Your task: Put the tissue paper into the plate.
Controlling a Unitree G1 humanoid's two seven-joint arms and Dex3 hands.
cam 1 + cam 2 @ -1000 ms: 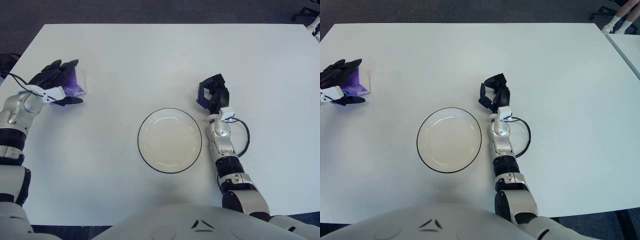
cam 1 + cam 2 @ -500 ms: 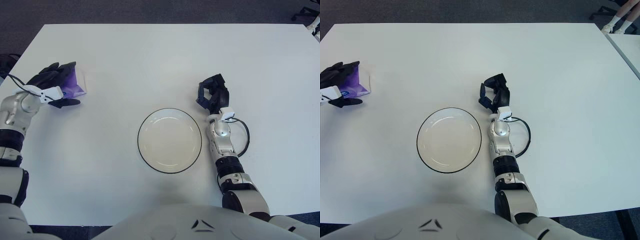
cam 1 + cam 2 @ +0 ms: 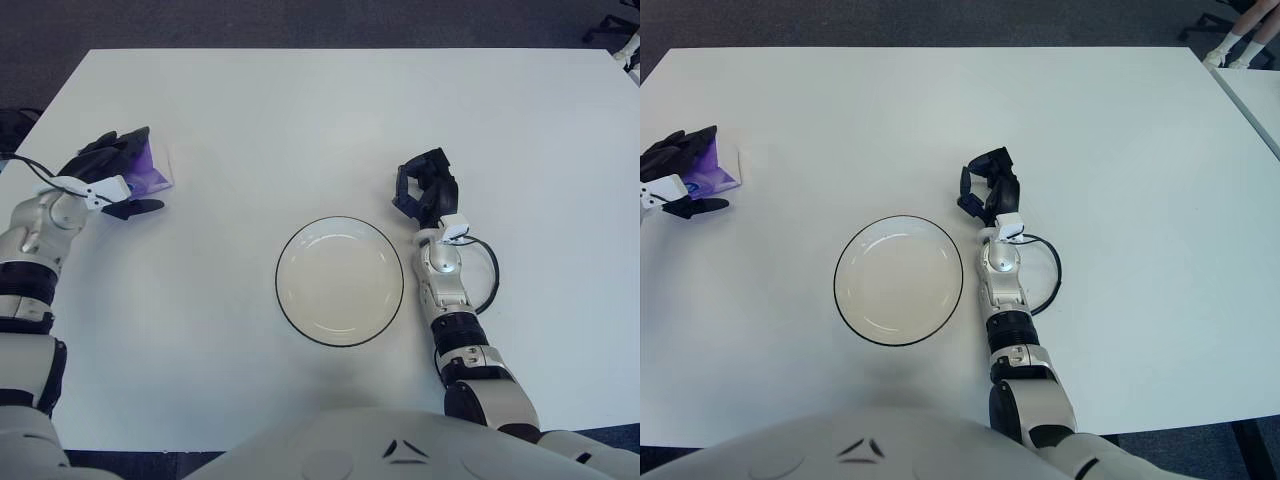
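A purple and white tissue pack point(image 3: 150, 170) lies on the white table near its left edge. My left hand point(image 3: 110, 175) is over it, black fingers curled along its top and the thumb point(image 3: 138, 207) stretched below; the pack still touches the table. A round white plate point(image 3: 340, 280) with a dark rim sits empty at the table's middle, well to the right of the pack. My right hand point(image 3: 425, 187) shows just right of the plate's upper rim, fingers curled and holding nothing.
A black cable point(image 3: 487, 268) loops from my right wrist onto the table beside the plate. The table's left edge point(image 3: 30, 125) runs close behind my left hand. Dark floor surrounds the table.
My left hand and the tissue pack stayed in almost the same place; the grip looks the same. The right hand and the plate have not moved.
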